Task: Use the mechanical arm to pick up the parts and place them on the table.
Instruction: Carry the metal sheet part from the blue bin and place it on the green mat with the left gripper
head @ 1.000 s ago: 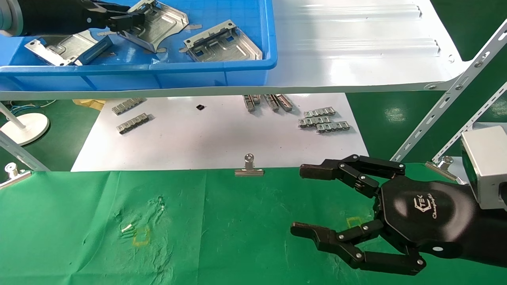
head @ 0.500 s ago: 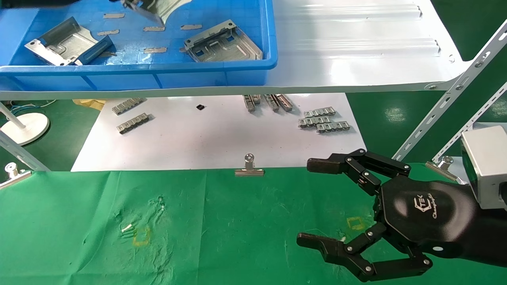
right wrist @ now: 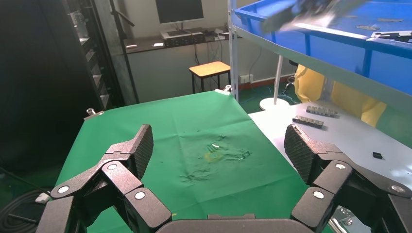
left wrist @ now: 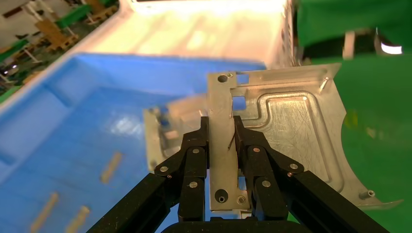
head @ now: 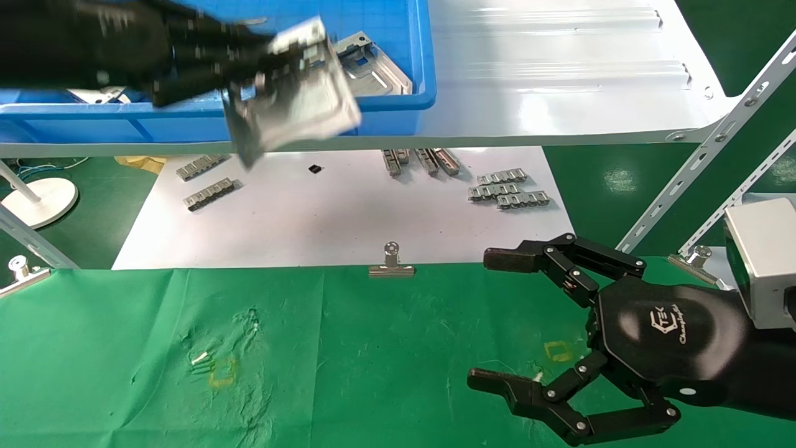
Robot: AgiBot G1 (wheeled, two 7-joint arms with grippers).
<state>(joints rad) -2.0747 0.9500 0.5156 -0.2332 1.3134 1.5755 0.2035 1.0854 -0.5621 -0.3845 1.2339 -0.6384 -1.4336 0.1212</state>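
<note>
Left pincer (head: pixel 249 74) clamped on part (head: pixel 292 102), held in air over blue bin (head: pixel 398 106) front rim; green counter (head: pixel 348 348) lies below and nearer the robot. Right pincer (head: pixel 497 323) spread open, idle over counter. Plate's folded edge sits between fingers (left wrist: pixel 194 160).

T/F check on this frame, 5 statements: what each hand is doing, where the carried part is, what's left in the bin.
1. The left gripper is shut on a part. True.
2. That part lies on the green table. False: it is held in the air, in front of the blue bin.
3. The right gripper is open and holds nothing. True.
4. The blue bin holds no parts. False: another part is inside.
5. A binder clip sits at the cloth's far edge. True.
</note>
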